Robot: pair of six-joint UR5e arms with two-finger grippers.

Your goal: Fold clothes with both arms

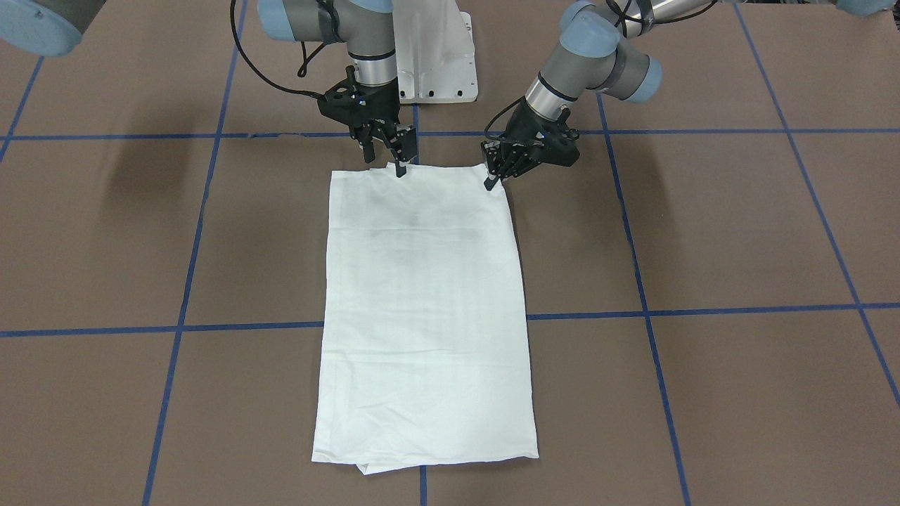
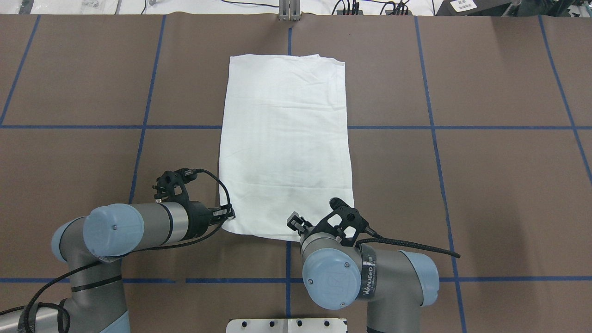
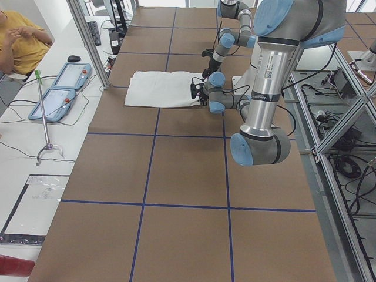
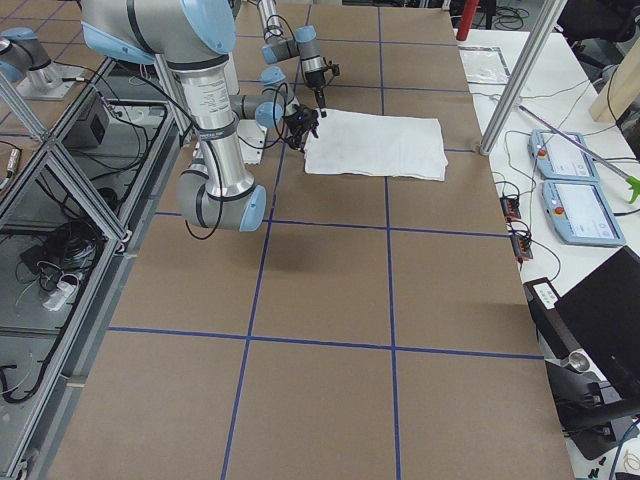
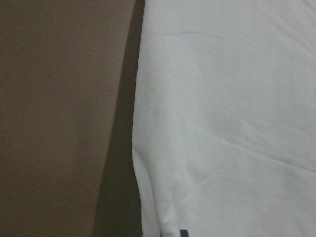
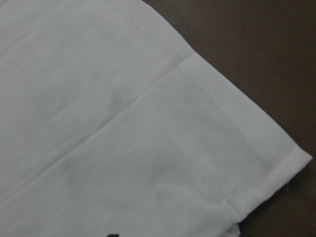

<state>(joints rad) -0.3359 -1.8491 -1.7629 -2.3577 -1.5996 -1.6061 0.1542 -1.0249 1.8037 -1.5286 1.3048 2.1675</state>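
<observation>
The white T-shirt [image 1: 422, 302] lies on the brown table folded into a long narrow rectangle, sleeves tucked in, no text or collar showing. It also shows in the overhead view [image 2: 284, 138]. My left gripper [image 1: 490, 185] pinches the shirt's near corner on the robot's side, fingertips together; in the overhead view it [image 2: 227, 214] sits at that corner. My right gripper [image 1: 401, 171] has its tip on the same near edge, partway along, and is open. The left wrist view shows the shirt's side edge [image 5: 222, 123] slightly raised; the right wrist view shows a hemmed corner [image 6: 276, 163].
The white pedestal [image 1: 436, 56] stands just behind the grippers. Blue tape lines [image 1: 246, 327] cross the brown table. Off the table's far side are two teach pendants [image 3: 59, 88], a seated person [image 3: 23, 35] and an aluminium post [image 3: 88, 35].
</observation>
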